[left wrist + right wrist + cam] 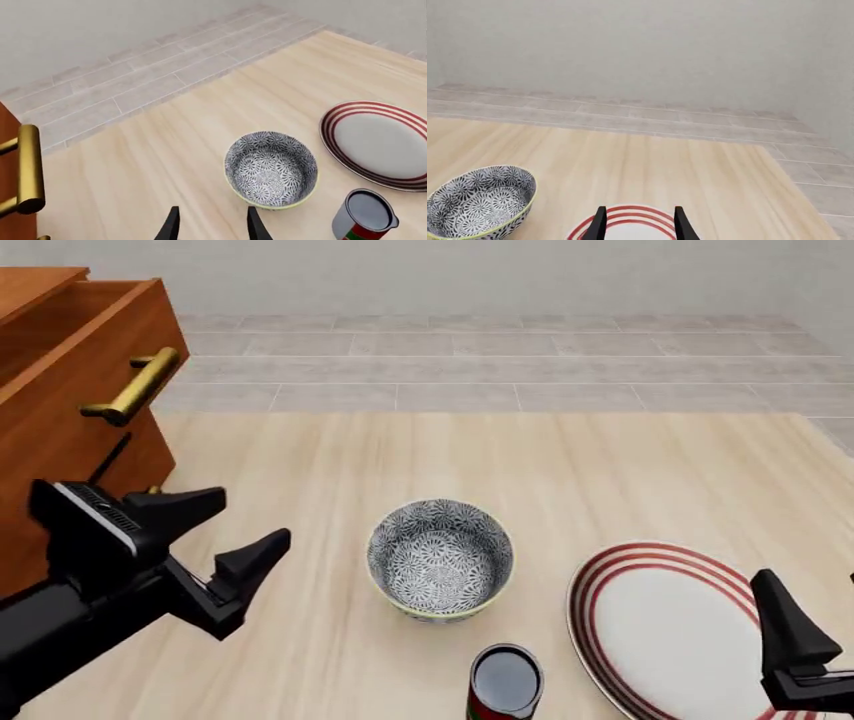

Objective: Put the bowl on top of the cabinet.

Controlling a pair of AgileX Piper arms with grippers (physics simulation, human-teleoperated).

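The bowl point(441, 558), black-and-white floral with a pale yellow rim, stands upright on the wooden table, near its middle. My left gripper point(238, 525) hovers to the left of it, open and holding nothing; in the left wrist view the bowl point(270, 170) lies just beyond the gripper point(212, 227). The reddish-brown cabinet point(67, 390) stands at the far left, with its brass handle point(134, 388) facing the table. My right gripper point(821, 625) is open and empty over the plate at the right; its wrist view has the bowl point(480, 202) off to one side of the gripper point(640, 227).
A white plate with red rings point(667, 630) lies to the right of the bowl. A small open can point(505, 682) stands just in front of the bowl. The cabinet's edge point(7, 150) and handle point(30, 170) show close by in the left wrist view.
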